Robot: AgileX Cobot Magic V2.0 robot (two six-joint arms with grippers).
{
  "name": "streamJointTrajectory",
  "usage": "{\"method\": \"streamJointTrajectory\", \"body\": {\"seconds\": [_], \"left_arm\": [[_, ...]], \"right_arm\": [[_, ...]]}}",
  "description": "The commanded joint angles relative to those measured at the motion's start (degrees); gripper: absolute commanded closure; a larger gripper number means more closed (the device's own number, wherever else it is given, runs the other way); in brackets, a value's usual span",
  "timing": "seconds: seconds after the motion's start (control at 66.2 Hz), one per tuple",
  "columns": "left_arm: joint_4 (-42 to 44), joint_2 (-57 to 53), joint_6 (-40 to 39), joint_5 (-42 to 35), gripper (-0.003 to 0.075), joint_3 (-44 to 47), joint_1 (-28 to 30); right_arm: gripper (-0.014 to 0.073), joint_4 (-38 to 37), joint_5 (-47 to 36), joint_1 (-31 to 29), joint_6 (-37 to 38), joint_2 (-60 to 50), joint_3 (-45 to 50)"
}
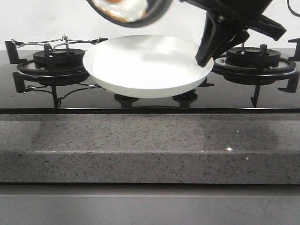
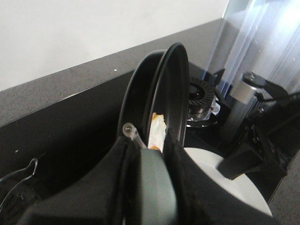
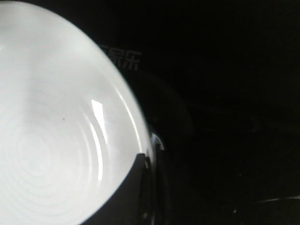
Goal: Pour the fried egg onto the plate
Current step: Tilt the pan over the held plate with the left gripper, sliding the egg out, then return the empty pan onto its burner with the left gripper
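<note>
Left fingers [image 2: 152, 187] closed on handle of black pan [image 1: 131, 11]; pan tilted high above far edge of plate [image 1: 145, 70]. Fried egg [image 1: 123, 7] inside pan, not on plate. Right fingers [image 1: 205, 58] pinch plate's right rim, holding it above stove. You tilt more, slowly; keep pan lip over plate middle, plate level.
</note>
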Motion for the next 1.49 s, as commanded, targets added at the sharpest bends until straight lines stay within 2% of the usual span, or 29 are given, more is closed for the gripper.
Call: {"method": "streamJointTrajectory", "body": {"seconds": [0.0,0.151,0.226,0.71,0.83,0.921,1.042,1.147,1.298,1.479], "left_arm": [[-1.0,-2.5,5.1,-6.5,0.0741,-1.8,-3.7],[4.3,-2.5,10.5,-11.7,0.0741,-1.8,-8.3],[5.1,-2.5,10.8,-12.5,0.074,-1.8,-9.3],[5.9,-2.5,10.7,-13.5,0.074,-1.8,-9.3],[5.0,-2.5,7.8,-14.8,0.074,-1.8,-8.6],[4.6,-2.5,3.6,-14.7,0.074,-1.8,-5.5],[1.1,-2.0,-3.7,-13.1,0.074,-1.8,1.8],[-3.5,-0.6,-14.6,-10.2,0.074,-1.8,9.7],[-9.1,4.0,-28.3,-1.2,0.074,-1.7,20.0],[-17.9,12.0,-33.4,11.5,0.074,-1.7,27.6]], "right_arm": [[0.066,0.6,-2.2,-0.1,-0.8,-2.2,-1.5],[0.066,0.6,-2.2,-0.1,-0.8,-2.2,-1.5],[0.066,0.6,-2.2,-0.1,-0.8,-2.2,-1.5],[0.066,0.6,-2.2,-0.1,-0.8,-2.2,-1.5],[0.066,0.6,-2.2,-0.1,-0.8,-2.2,-1.5],[0.066,0.6,-2.2,-0.1,-0.8,-2.2,-1.5],[0.066,0.6,-2.2,-0.1,-0.8,-2.2,-1.5],[0.066,0.6,-2.2,-0.1,-0.8,-2.2,-1.5],[0.066,0.6,-2.2,-0.1,-0.8,-2.2,-1.5],[0.066,0.6,-2.2,-0.1,-0.8,-2.2,-1.5]]}}
